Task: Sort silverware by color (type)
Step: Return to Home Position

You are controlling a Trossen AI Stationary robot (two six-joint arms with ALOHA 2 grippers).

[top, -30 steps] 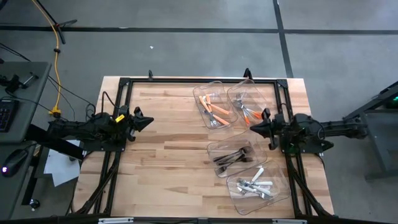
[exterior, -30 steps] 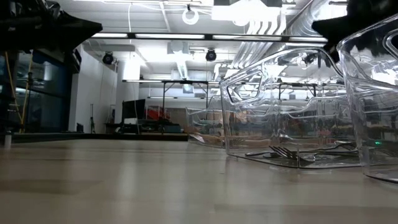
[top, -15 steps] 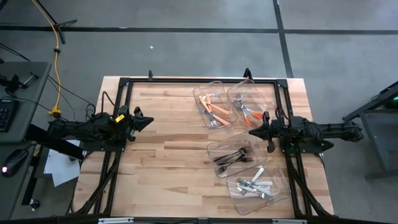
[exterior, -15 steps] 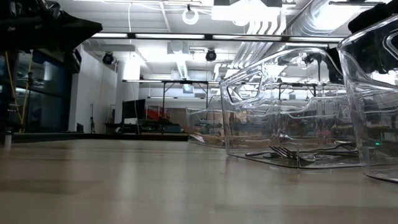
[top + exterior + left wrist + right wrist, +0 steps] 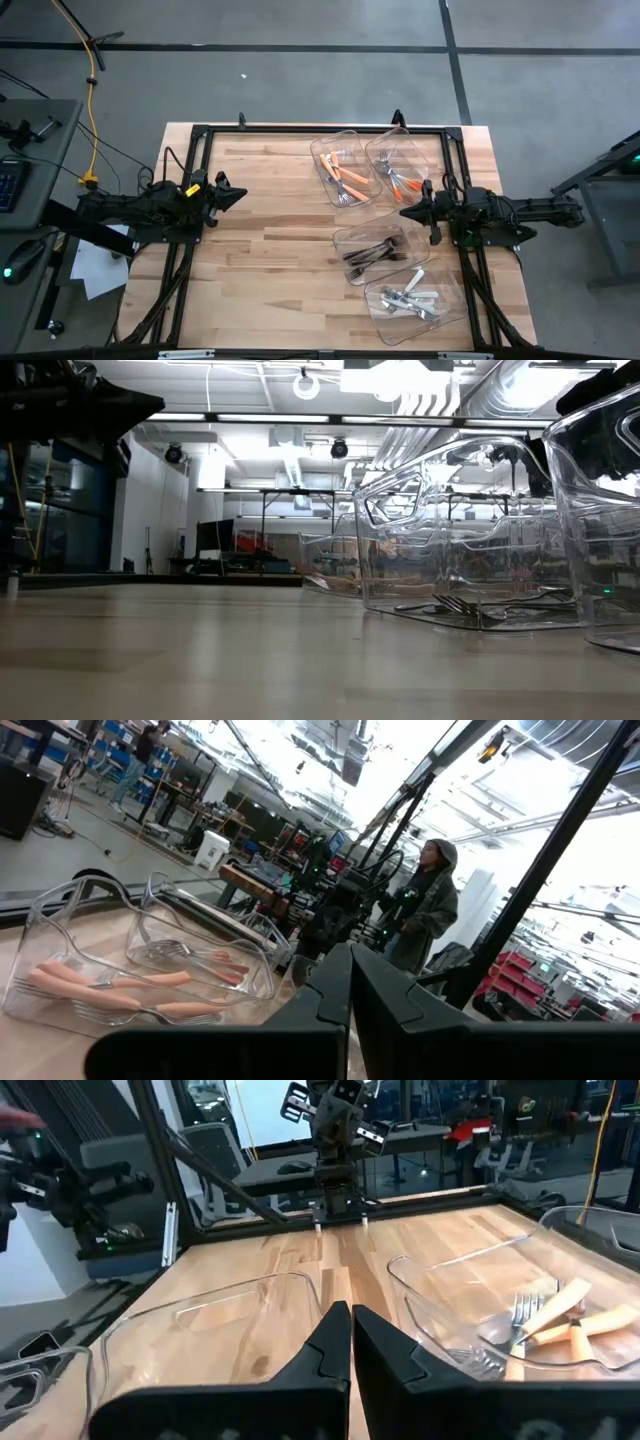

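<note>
Near first: white-handled cutlery (image 5: 408, 298) lies in clear bin (image 5: 452, 305) at table (image 5: 270, 250) near-right corner. Dark cutlery (image 5: 372, 254) in second bin (image 5: 338, 238) just beyond. Mid-table, your right gripper (image 5: 405, 211) hangs over right side, fingers pressed together, nothing held. Your left gripper (image 5: 238, 195) over left side, fingers likewise closed, empty. Orange-handled cutlery (image 5: 350, 180) fills two bins (image 5: 318, 150) by table far edge

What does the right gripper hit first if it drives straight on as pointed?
Likely nothing close: the right gripper points through the gap between the orange-cutlery bin and the dark-cutlery bin. First in line is the left gripper, opposite; clearance from the bin walls is unclear.
</note>
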